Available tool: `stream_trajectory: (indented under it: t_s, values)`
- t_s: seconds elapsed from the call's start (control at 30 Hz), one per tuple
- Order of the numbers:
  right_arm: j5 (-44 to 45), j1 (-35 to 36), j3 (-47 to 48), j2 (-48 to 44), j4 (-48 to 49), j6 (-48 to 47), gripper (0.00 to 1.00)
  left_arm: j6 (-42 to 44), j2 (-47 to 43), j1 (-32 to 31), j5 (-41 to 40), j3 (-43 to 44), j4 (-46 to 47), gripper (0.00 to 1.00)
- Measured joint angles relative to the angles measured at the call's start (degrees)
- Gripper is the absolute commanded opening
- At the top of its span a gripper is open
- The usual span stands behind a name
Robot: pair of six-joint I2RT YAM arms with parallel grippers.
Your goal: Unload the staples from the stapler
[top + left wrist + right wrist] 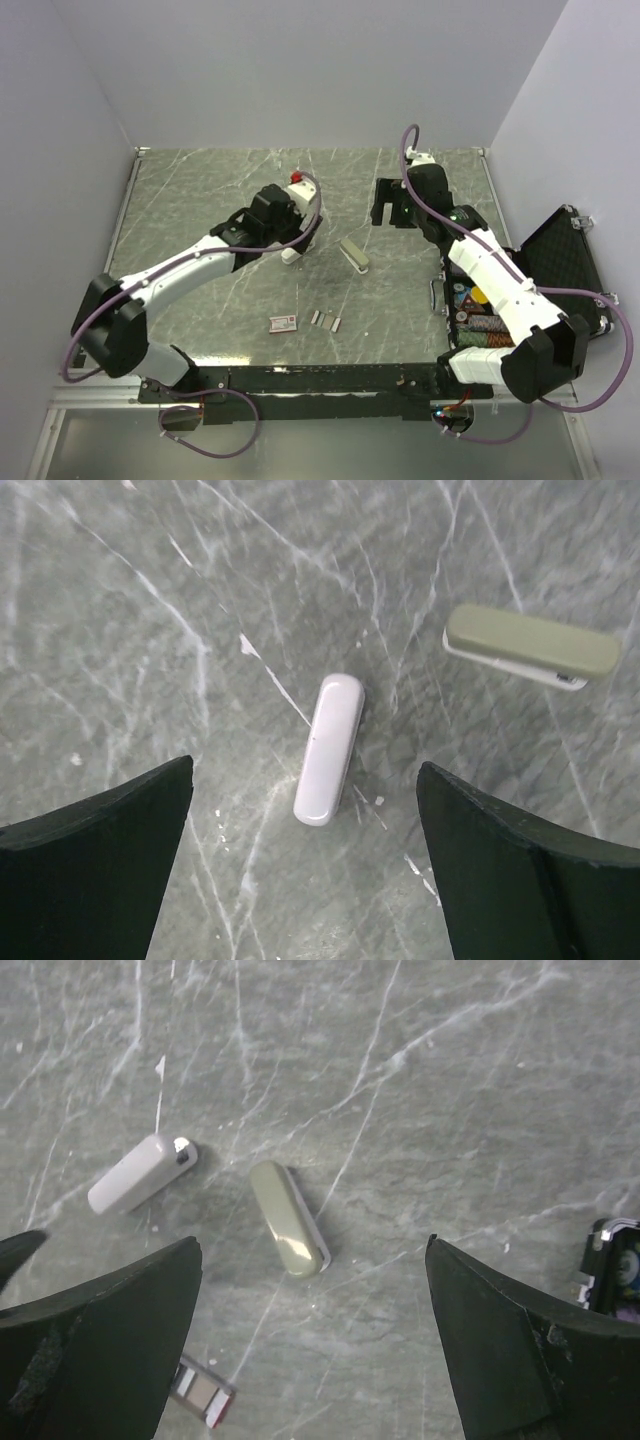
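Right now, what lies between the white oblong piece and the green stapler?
Nothing: only bare table separates the white piece and the stapler, shown in the left wrist view.

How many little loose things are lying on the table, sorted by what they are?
stapler: 1
white oblong piece: 1
red-and-white box: 1
staple strips: 3
Total: 6

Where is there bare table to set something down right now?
Bare table lies in the far-left corner beyond the left arm, and between the staples and the black case on the right. It is crowded mid-table, where the white piece and stapler lie close, and in front, where the staples sit beside the red-and-white box.
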Motion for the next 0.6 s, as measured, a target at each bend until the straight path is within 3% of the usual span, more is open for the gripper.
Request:
stream_trajectory:
  t_s: [0.2, 0.37, 0.6]
  values:
    - [-4.6, 0.4, -2.7, -0.6, 1.2, 0.2, 1.0, 4.3, 9.0, 0.0, 3.7, 2.7, -1.5, 0.89]
    - [-6.3, 0.7, -3.3, -0.6, 1.5, 0.0, 1.0, 7.0, 15.3, 0.0, 6.9, 4.4, -1.9, 0.89]
    - [-8.5, 0.7, -3.6, -0.6, 1.9, -0.1, 1.0, 9.7, 17.1, 0.0, 9.6, 4.4, -1.9, 0.89]
